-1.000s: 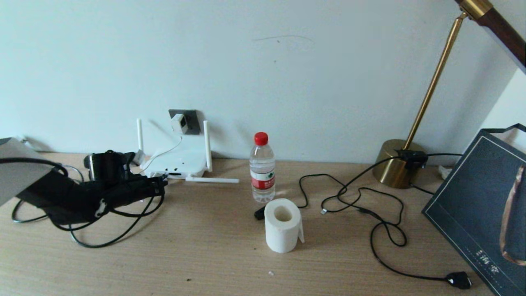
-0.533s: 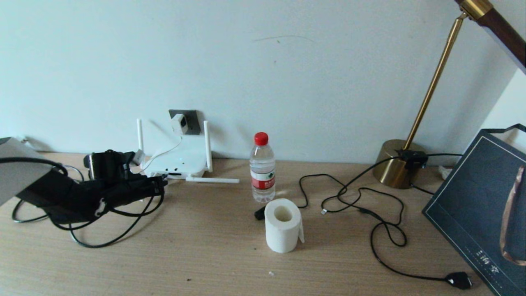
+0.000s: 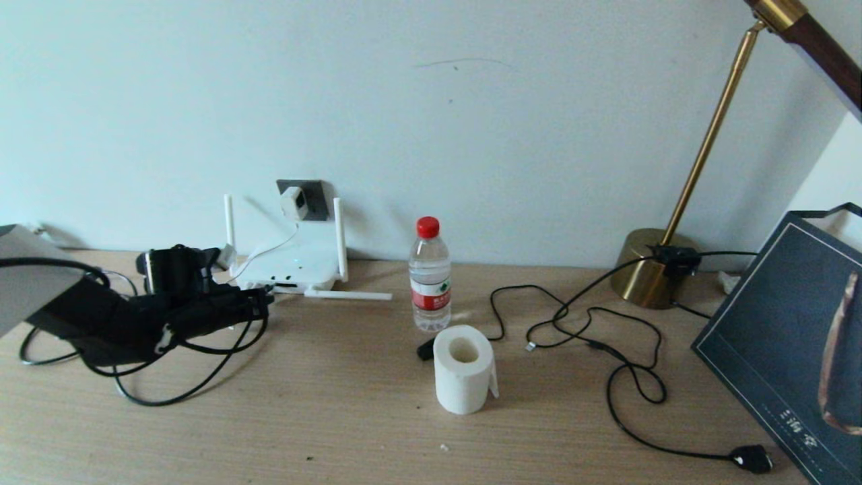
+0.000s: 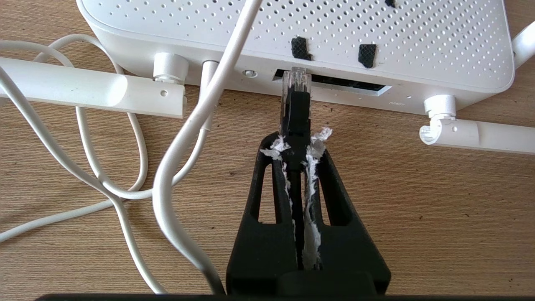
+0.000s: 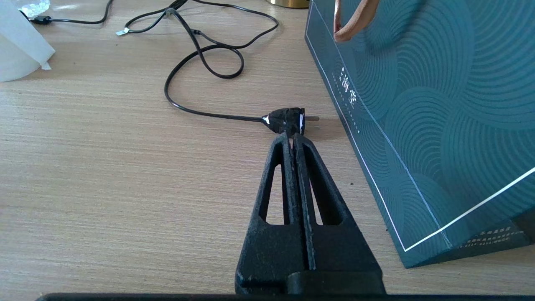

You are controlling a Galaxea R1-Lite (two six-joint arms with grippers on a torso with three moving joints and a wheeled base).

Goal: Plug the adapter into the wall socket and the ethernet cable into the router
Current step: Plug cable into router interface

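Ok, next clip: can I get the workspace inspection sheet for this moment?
Surface: wooden desk, a few specks.
Job's things: adapter sits in wall socket; router below it.
Clutter: water bottle, paper roll, dark gift bag.
Grippers: left gripper shut on ethernet cable, plug tip at the router's port slot; right gripper shut, empty.
Cables: lamp cord looped.
Surroundings: brass lamp, plain wall.
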